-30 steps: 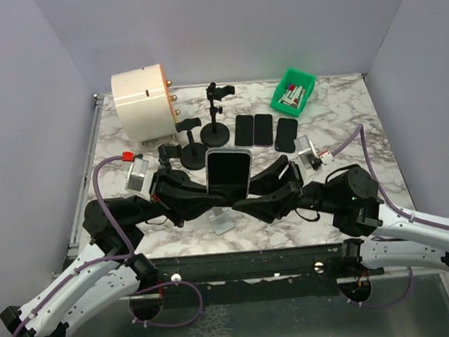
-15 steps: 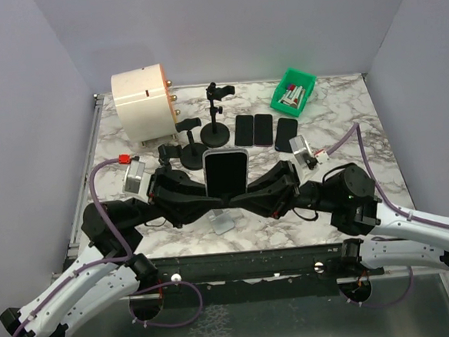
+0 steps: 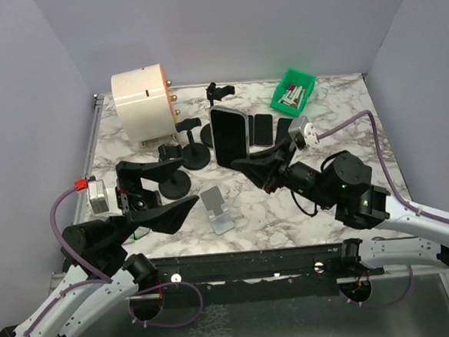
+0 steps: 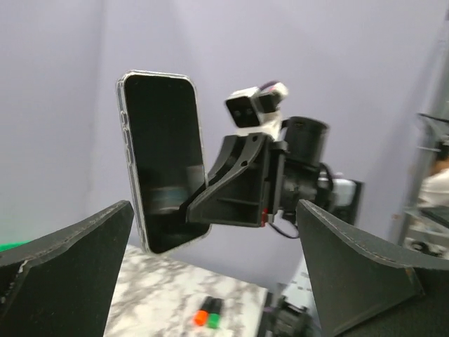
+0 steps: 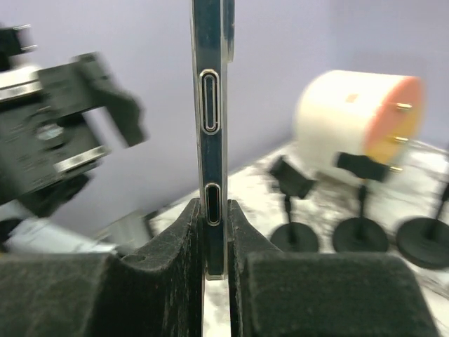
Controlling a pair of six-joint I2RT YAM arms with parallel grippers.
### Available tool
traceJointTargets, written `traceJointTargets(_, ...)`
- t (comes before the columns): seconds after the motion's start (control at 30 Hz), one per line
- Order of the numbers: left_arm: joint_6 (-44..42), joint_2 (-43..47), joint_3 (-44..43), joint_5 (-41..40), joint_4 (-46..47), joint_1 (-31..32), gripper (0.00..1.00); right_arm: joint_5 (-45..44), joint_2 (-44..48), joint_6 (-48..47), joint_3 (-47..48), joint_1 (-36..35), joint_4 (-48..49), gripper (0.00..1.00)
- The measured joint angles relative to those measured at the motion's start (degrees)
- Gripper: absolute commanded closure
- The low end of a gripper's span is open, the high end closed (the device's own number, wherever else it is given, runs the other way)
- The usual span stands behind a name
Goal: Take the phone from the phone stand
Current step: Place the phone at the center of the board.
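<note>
Right jaws are clamped on the phone (image 3: 231, 135) near its bottom end, holding it upright in the air, clear of the stand (image 3: 217, 211), which sits bare on the desk (image 3: 335, 99) below it. Left jaws are spread wide with nothing between them, off to the stand's left.

The hold is low and narrow. Most of the phone rises above the pads (image 5: 161, 281), so a quick swing could, I judge, tip it or let its smooth faces slip. A careless set-down could also knock the spare phones (image 3: 263, 129) lying flat just behind.

Only the right wrist view shows the pinch edge-on, with a side button (image 5: 212, 203) right at the pad line. The left wrist view shows the phone's dark face and the gaping left jaws. The top view alone shows the stand.
</note>
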State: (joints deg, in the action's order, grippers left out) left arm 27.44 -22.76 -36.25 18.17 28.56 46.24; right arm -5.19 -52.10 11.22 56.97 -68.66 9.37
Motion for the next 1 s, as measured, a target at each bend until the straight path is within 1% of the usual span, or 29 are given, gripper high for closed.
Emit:
traceJointTargets(0.1,-5.8,1.7,0.0,-6.6,-3.8,0.0,0.01,-10.3,-3.0,-2.3,3.4,1.2,-3.8,1.0)
traceJointTargets(0.17,-8.7,2.3,0.0,-11.5,-6.1,0.0,0.01,-12.7,-4.7,-1.8,4.0,5.4,-6.9,1.0)
traceJointTargets(0.23,-11.8,2.4,0.2,-17.6,-7.8,0.0,0.01,-12.4,-6.0,0.7,3.6,13.3,-10.4,1.0)
traceJointTargets(0.33,-15.6,2.5,1.4,-26.8,-9.0,0.0,0.01,-11.9,-6.4,5.7,-0.1,26.4,-13.8,1.0)
traceJointTargets(0.4,-17.7,2.5,2.3,-31.7,-9.7,0.0,0.01,-12.2,-6.3,8.9,-3.0,33.0,-15.8,1.0)
traceJointTargets(0.47,-19.8,2.5,3.3,-35.9,-10.0,0.0,0.01,-11.4,-6.4,11.5,-5.4,38.2,-17.2,0.99)
traceJointTargets(0.6,-22.1,2.4,5.4,-39.2,-10.3,0.0,0.01,-3.9,-7.5,17.6,-11.0,50.6,-15.3,1.0)
traceJointTargets(0.7,-22.8,2.1,6.6,-39.5,-10.9,0.0,0.01,-1.1,-11.9,20.4,-13.9,57.6,-13.7,1.0)
traceJointTargets(0.87,-23.0,3.0,7.8,-38.9,-11.1,0.0,0.01,3.7,-18.3,20.8,-14.8,60.5,-13.5,1.0)
traceJointTargets(1.0,-23.0,4.0,8.1,-38.1,-11.5,0.0,0.01,7.8,-22.3,20.7,-12.9,62.0,-13.4,1.0)
